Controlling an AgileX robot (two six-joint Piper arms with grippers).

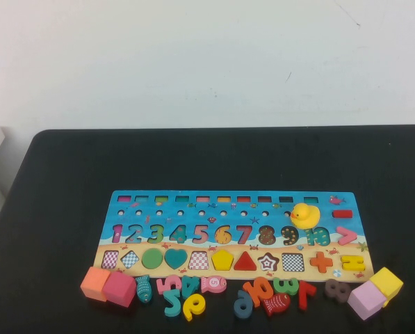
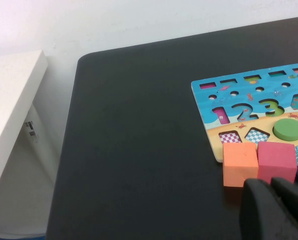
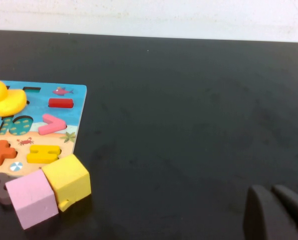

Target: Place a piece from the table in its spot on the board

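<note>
Lying nearest the robot along the front edge of the black table [image 1: 68, 160], a row of loose pieces is seen: an orange cube [image 1: 94, 283] touching a pink cube [image 1: 119, 288] at the left, then a striped fish piece [image 1: 144, 288], scattered number pieces [image 1: 186, 292], and at the right a lilac cube [image 1: 366, 300] touching a yellow cube [image 1: 386, 282].

The left hand [image 2: 273, 210] is recorded only in the left wrist view, as dark fingers close together high above the table, with nothing held. The right hand [image 3: 276, 212] is recorded only in the right wrist view, over bare table well apart from the yellow cube; its fingers lie close together and hold nothing. Neither hand is seen in the high view.

Just beyond the loose pieces, the board [image 1: 235, 233] lies flat. In its sandy strip the yellow pentagon [image 1: 222, 259] is seated in its place, between a checkered square recess [image 1: 198, 260] and a red triangle [image 1: 245, 261]. Further back, a yellow rubber duck [image 1: 305, 215] stands on the blue part near the numbers 9 and 10.
</note>
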